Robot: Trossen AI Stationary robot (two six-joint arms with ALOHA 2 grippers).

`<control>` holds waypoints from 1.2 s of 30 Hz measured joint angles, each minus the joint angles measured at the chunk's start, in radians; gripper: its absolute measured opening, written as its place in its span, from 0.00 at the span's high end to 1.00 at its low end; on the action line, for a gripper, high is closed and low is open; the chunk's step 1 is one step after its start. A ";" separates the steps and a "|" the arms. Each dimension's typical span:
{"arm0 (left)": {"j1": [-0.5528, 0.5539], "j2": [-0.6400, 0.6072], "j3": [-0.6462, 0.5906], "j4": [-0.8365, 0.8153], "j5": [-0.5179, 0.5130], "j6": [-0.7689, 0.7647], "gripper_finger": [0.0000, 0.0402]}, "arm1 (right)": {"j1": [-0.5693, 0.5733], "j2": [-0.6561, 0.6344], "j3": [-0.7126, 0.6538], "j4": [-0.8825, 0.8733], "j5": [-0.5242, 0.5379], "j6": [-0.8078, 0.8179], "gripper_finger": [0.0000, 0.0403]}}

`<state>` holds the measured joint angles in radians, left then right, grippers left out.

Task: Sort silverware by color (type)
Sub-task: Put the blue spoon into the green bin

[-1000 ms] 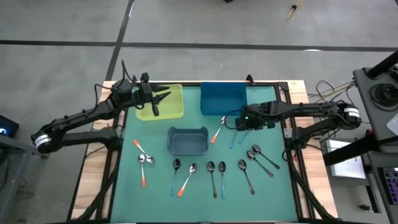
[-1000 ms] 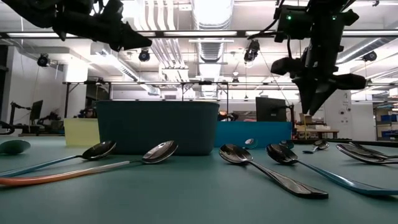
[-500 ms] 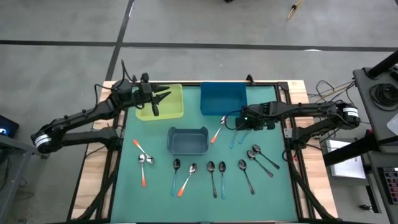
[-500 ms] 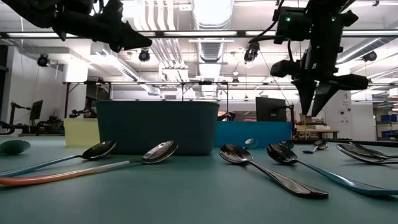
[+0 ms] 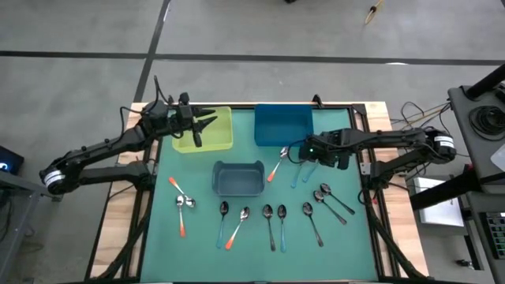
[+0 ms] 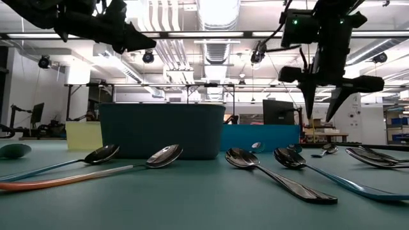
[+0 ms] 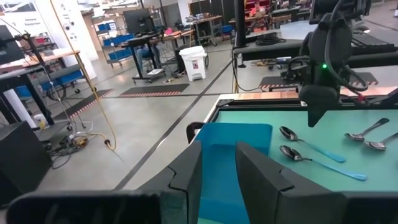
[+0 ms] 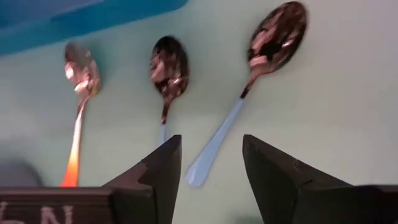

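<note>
The right pincer point(image 5: 309, 163) hangs above the counter point(image 5: 197, 237) just in front of the blue bin point(image 5: 282, 125), its fingers point(image 8: 273, 174) apart and holding nothing. Directly below it lie two light-blue-handled spoons point(image 5: 300, 172), side by side on the green mat, and just beside them an orange-handled spoon point(image 5: 276, 164) lies slanted toward the grey bin point(image 5: 237, 178) in the middle.

The left pincer point(image 5: 199, 126) hovers over the yellow-green bin point(image 5: 211, 128) at the far left corner; its fingers point(image 7: 258, 168) stand a little apart with nothing between them.

The remaining spoons are spread over the near half of the mat: two orange-handled ones point(image 5: 180, 203) at the left, a row of spoons point(image 5: 274, 223) with two blue, one orange and one dark handle among them in the centre, and three dark spoons point(image 5: 331, 201) at the right, near the right pincer but clear of it.
</note>
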<state>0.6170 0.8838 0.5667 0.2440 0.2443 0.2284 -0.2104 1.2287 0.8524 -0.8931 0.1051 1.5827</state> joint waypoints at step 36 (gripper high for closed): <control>0.005 0.122 0.027 0.018 -0.003 0.051 0.80 | -0.018 0.315 0.009 0.008 0.053 0.175 0.64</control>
<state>0.6216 1.0058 0.5938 0.2623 0.2417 0.2794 -0.2283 1.5439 0.8616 -0.8848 0.1577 1.7580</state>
